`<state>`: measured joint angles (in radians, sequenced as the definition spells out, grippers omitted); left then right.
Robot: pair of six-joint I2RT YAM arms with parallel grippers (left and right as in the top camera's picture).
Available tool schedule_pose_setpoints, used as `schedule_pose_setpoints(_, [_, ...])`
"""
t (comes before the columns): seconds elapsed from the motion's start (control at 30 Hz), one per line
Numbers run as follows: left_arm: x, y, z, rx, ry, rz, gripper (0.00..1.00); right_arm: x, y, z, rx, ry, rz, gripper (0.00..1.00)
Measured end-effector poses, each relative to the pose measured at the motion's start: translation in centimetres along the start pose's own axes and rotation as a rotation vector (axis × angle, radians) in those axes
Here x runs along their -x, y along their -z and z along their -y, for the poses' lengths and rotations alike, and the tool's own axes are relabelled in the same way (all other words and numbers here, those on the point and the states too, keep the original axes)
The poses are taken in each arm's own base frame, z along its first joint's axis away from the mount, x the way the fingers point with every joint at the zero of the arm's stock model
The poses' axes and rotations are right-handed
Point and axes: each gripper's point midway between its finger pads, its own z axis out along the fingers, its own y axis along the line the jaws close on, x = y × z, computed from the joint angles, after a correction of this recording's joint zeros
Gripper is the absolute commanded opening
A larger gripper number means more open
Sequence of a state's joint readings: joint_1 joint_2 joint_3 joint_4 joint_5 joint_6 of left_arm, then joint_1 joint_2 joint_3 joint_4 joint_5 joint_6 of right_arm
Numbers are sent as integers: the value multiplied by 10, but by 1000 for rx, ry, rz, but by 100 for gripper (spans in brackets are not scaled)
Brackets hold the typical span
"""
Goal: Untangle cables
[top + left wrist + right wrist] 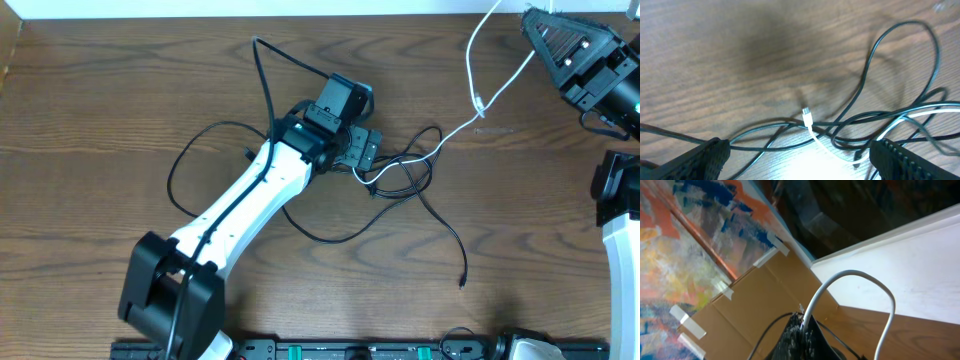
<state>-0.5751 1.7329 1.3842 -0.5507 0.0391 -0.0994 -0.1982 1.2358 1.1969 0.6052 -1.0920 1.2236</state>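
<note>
A brown wooden table (90,100) carries two tangled cords. The left gripper (800,150), at the end of its arm stretched toward the table's middle, hangs just over the knot with its fingers (707,159) spread wide and nothing between them. The black cable (462,270) loops out to the left of that arm, crosses itself under the gripper and trails off toward the near edge. The white cable (807,119) lies with its small plug in the knot, then runs up and right to the far corner, where the right gripper (801,322) is closed tight on it, with a loop of it arching out beyond the fingertips.
</note>
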Motion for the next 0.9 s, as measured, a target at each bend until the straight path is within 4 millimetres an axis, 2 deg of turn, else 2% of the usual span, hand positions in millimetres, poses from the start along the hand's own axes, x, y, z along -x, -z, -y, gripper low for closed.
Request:
schedule_pose_setpoints(0.17, [18,10,14,-78,-18,75,98,-2,0,-1,5,0,-12,1])
schedule_pose_setpoints(0.43, [35,26,70,-395,-169,164,98,-1,0,-1,5,-1,-8,1])
schedule_pose_setpoints(0.57, [31,45,104,-608,-304,195,98,-1,0,-1,5,-2,-8,1])
schedule_pose_setpoints(0.7, [25,60,123,-744,-409,223,98,-2,0,-1,6,-6,-10,1])
schedule_pose_setpoints(0.9, [20,69,147,-812,-580,297,98,-4,-1,-2,11,-24,-18,1])
